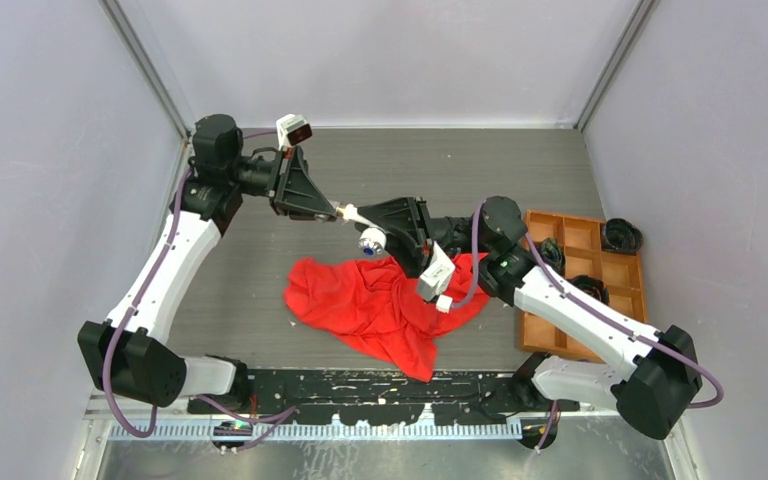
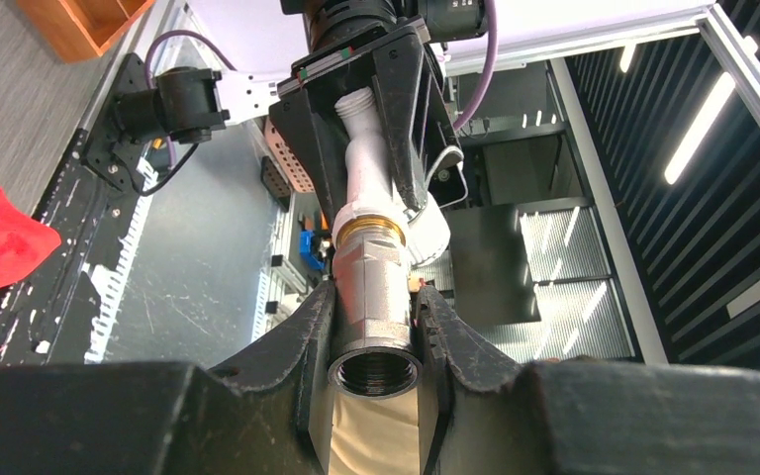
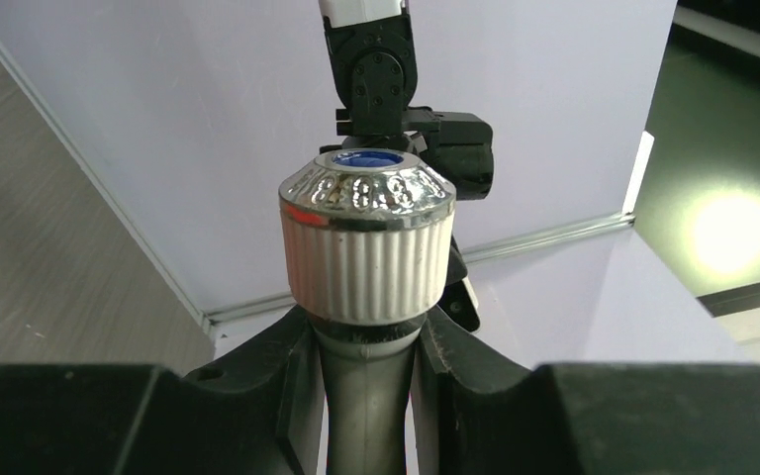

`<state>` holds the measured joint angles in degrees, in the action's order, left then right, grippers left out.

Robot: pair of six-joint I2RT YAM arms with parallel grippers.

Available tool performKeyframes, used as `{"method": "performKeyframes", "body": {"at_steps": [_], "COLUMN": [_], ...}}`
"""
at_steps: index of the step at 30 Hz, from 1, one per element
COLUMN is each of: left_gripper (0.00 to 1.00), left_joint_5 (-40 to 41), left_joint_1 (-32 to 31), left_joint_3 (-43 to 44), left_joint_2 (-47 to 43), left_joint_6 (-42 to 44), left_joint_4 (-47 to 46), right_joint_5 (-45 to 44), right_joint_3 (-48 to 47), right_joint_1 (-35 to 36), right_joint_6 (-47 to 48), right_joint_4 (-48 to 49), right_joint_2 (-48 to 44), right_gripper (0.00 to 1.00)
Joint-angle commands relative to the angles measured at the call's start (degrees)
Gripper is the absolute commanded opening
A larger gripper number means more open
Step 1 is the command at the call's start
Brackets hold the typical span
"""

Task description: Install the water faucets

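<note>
above red cloth (image 1: 380,305), left gripper (image 2: 374,332) pinched tight on grey hex metal fitting (image 2: 370,282), right gripper (image 3: 368,341) tight on neck of white plastic tap (image 2: 368,173) below ribbed knob (image 3: 366,262), long axis spanning both.

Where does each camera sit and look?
Top camera: high behind, looking down on the crumpled red cloth, both arms showing.
Left wrist: faces along the left tool, shut on the grey metal fitting.
Right wrist: faces along the right tool, gripping below the ribbed white blue-topped knob.
Shared: top and left wrist both show the white plastic tap.
</note>
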<state>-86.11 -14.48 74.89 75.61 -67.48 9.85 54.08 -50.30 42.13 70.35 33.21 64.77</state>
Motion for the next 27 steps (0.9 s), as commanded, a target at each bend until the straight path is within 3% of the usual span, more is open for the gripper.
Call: {"method": "performKeyframes", "body": {"at_steps": [1, 15, 27], "left_gripper": [0.0, 0.0, 0.0], "left_joint_5": [-0.84, 2.19, 6.62], "left_joint_1": [-3.17, -2.53, -2.44], "left_joint_3": [2.22, 1.74, 1.15], "left_joint_2": [-0.76, 0.53, 2.23], "left_joint_6": [0.07, 0.16, -4.74], "left_joint_4": [-2.32, -7.41, -21.86], "right_joint_5": [-2.32, -0.89, -0.38], "right_joint_3": [-2.22, -4.2, -6.64], "right_joint_1": [0.83, 0.81, 0.1], "right_joint_6": [-12.96, -41.8, -69.97], "right_joint_4": [4.77, 20.58, 40.61], "right_joint_2": [3.24, 8.48, 15.77], "right_gripper": [0.0, 0.0, 0.0]}}
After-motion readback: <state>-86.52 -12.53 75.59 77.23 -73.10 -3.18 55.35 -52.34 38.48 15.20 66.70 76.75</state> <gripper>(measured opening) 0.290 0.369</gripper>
